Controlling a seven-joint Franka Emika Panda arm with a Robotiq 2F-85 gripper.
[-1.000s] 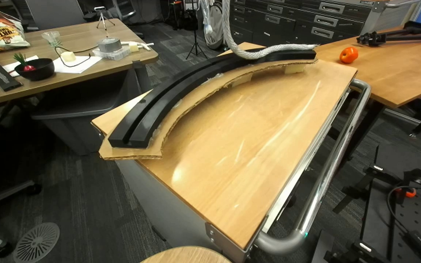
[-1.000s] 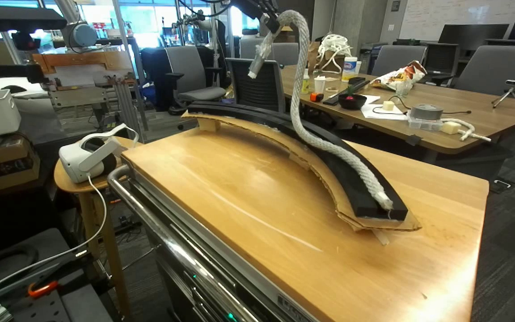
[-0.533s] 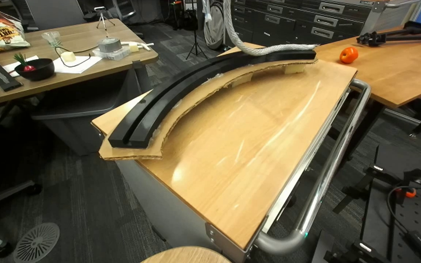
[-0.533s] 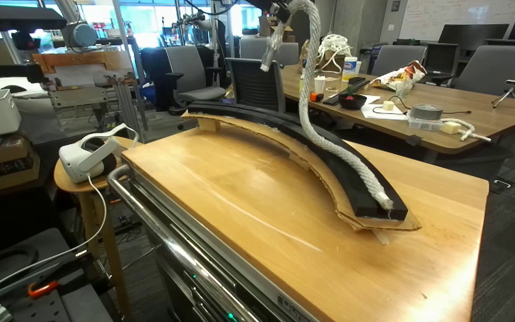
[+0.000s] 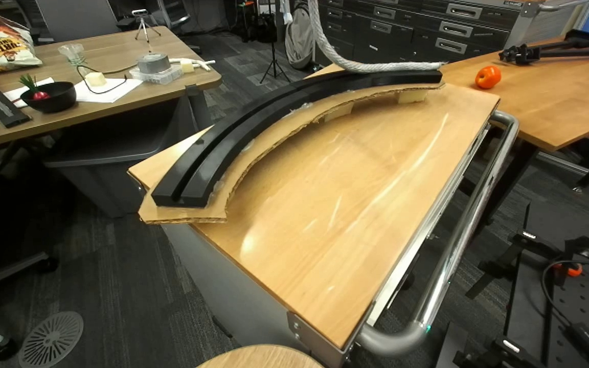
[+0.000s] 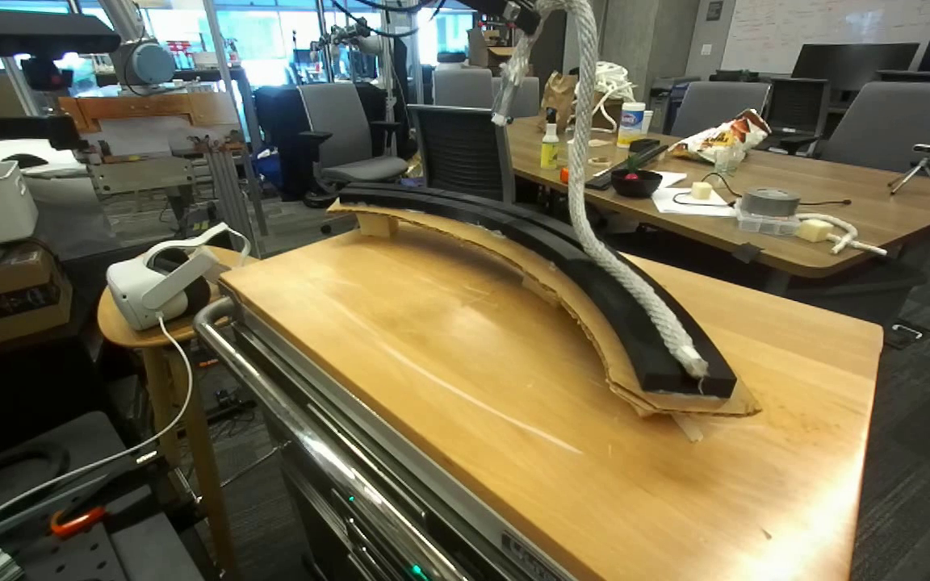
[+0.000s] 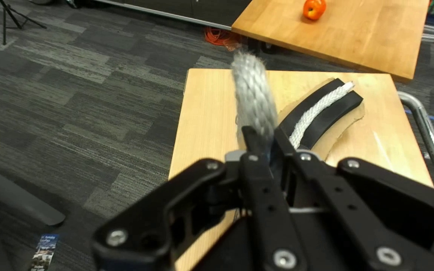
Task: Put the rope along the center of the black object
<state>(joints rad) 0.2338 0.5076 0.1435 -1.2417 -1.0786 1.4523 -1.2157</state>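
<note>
Swung raised span of white braided rope [image 6: 579,153] up and rightward in an exterior view, clamped in pincer [image 7: 266,141]. Laid one end along center of curved black track [image 5: 271,111]; still to lay the rest.

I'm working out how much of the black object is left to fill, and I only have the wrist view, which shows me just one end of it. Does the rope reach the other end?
Observer: No. In an exterior view the rope curves up and away well short of the other end of the black object.

Operator: Understood. On the side I can't see, does any loose rope stick out past my gripper?

Observer: Yes. In an exterior view a wrapped end of the rope hangs at a slant below the gripper, in the air and apart from the black object.
</note>
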